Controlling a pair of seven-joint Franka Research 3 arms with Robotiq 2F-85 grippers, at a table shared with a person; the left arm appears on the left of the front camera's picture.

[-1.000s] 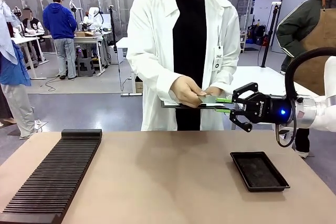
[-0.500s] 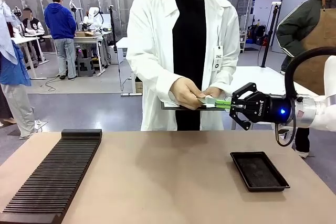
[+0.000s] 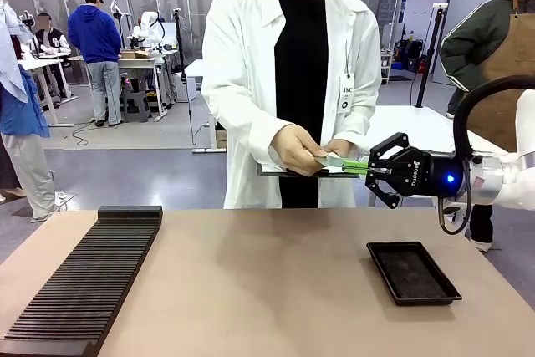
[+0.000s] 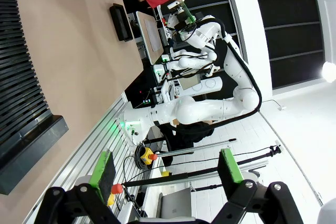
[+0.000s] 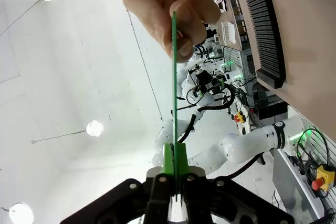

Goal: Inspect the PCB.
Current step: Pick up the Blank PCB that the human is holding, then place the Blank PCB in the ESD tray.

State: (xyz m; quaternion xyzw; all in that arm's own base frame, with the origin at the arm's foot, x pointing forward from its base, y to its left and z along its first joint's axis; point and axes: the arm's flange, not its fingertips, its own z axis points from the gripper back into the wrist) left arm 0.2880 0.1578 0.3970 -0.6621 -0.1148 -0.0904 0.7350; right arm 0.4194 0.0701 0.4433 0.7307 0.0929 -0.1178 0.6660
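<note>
**Green PCB [image 3: 337,160] held at both ends: pull hazard**

Front view: centre right, the right gripper [image 3: 358,165] pinches one PCB end and the person's hand [image 3: 297,148] grips the other. Pulling away before the person releases may flex the PCB.

Left wrist view: the left gripper [image 4: 165,167] is spread and holds nothing.

Right wrist view: the PCB runs edge-on up the frame centre. The thin-edge pinch may slip.

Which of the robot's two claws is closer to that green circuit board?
Right. The right gripper is shut on one edge of the PCB, whose other end the person's hand holds. The left gripper hangs open, far off from it.
</note>
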